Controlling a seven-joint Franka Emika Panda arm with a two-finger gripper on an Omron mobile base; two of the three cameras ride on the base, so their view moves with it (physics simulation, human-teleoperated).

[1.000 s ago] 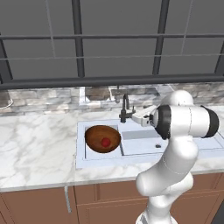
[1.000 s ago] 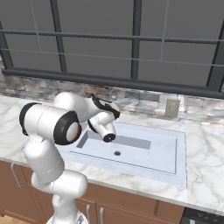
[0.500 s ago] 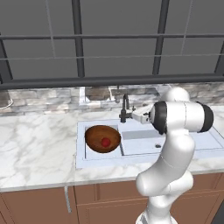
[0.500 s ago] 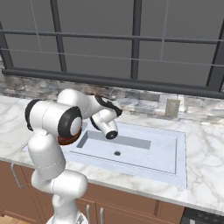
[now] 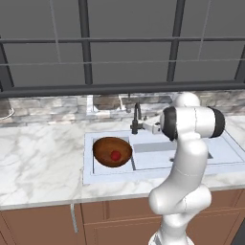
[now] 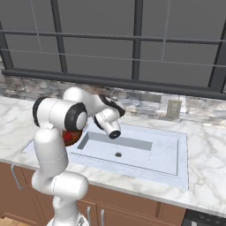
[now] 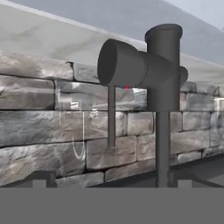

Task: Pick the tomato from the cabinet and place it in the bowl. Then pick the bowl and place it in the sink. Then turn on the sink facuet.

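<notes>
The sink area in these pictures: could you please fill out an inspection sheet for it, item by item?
Surface: white marble counter with grey veins, stone backsplash behind it.
Job's things: tomato lies inside the wooden bowl; the bowl sits in the small basin of the sink. The faucet stands at the sink's back edge, its lever close ahead in the hand view; no water seen running.
Clutter: nothing seen.
Gripper: gripper open, holding nothing, right beside the faucet.
Cables: nothing seen.
Surroundings: dark-framed window above, wall outlet on the backsplash, wooden cupboards below.
</notes>
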